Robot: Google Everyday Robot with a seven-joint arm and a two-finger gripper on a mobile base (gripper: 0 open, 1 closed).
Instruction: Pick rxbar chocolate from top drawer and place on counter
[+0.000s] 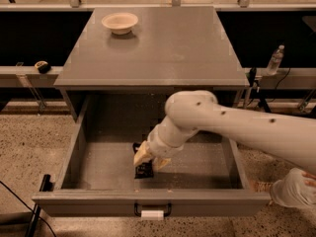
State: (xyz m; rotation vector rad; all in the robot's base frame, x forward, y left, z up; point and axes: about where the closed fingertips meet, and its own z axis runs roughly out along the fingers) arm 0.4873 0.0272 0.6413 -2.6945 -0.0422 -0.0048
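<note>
The top drawer [74,157] is pulled wide open below the counter [163,48]. The rxbar chocolate [143,170], a small black wrapped bar, is in the front middle of the drawer. My gripper [151,160] reaches down into the drawer from the right and is shut on the bar, which sticks out below and behind the pale fingers [142,154]. The bar sits low, just above or on the speckled drawer floor; I cannot tell which. My white arm [237,125] crosses the drawer's right side.
A pale round bowl [120,22] stands at the counter's back left. The drawer front carries a dark handle [152,209] and a white tag [152,215]. A water bottle [274,60] stands on a ledge at the right. The floor is speckled.
</note>
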